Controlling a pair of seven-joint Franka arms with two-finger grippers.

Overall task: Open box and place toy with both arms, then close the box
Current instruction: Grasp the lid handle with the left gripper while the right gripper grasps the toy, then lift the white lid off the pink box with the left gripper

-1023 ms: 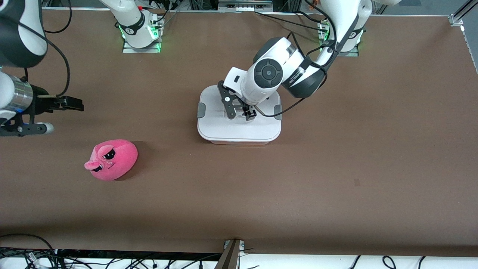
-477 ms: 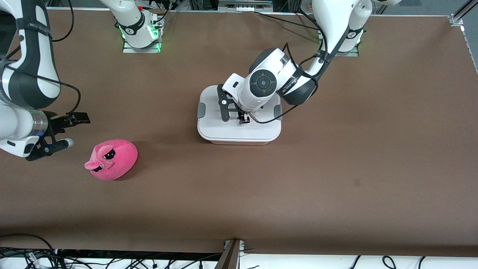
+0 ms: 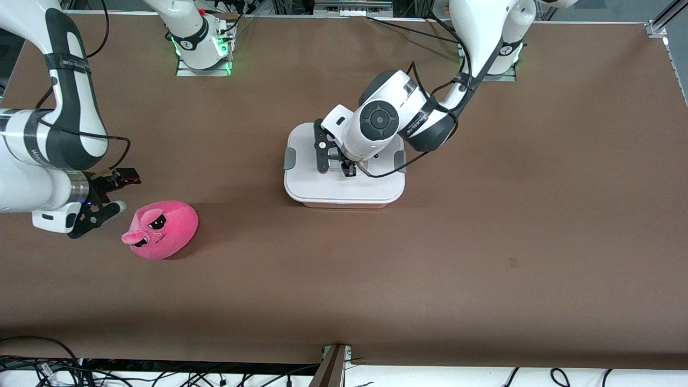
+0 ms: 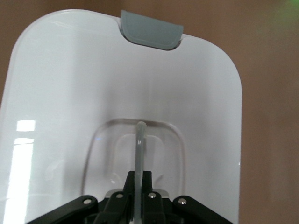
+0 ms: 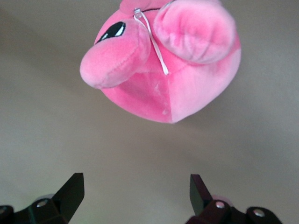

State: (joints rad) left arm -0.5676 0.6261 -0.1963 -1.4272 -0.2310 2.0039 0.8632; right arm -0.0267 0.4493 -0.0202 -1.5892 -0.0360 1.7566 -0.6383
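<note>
front view: white-lidded translucent pink plastic box [image 3: 344,185] mid-counter | left gripper [image 3: 348,171] on its lid, pinching the clear recessed handle [image 4: 139,140] | hot-pink rounded plush toy [image 3: 161,229] toward right arm's end, just beside right gripper [image 3: 119,192], spread, empty

place: robotics lab | evidence: two white Franka arms [image 3: 387,121] bolted to a brown-covered table [image 3: 484,242] | aluminium framing [image 3: 664,21] at table edge | loose cables [image 3: 161,376] along the camera-side edge
</note>
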